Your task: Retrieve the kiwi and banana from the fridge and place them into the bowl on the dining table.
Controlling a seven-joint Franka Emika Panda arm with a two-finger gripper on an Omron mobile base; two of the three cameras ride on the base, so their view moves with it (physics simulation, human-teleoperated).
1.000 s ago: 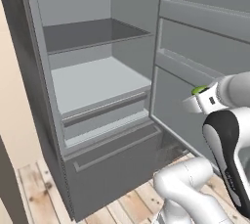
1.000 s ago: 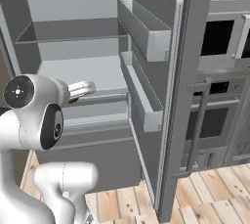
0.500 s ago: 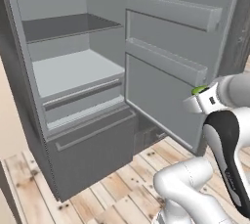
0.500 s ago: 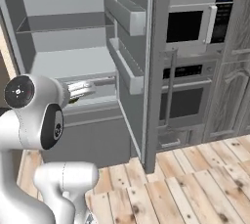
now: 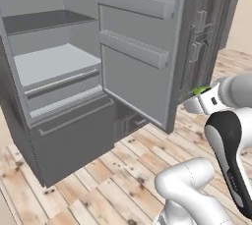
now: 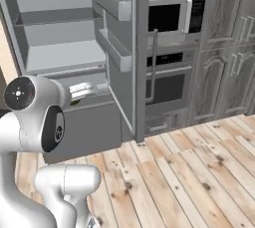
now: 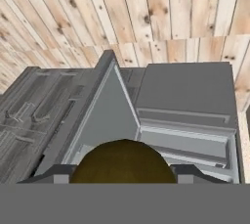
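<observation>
Fridge stands open well ahead of the pincer, door swung wide, shelves bare. Oven stack beyond the door. Pincer pinches the kiwi, dark underside showing. Risk: kiwi rolls out when the base swings. Banana unseen.

Glossy white arm, dark joint panels

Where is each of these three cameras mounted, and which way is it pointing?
Left base view: behind the arm's left, facing the open fridge; white arm at lower right.
Right base view: behind its right, facing the fridge door and wall oven; arm at lower left.
Hand view: on the hand, looking along the gripper, which holds the kiwi.
Both base views share the fridge and wooden floor.
</observation>
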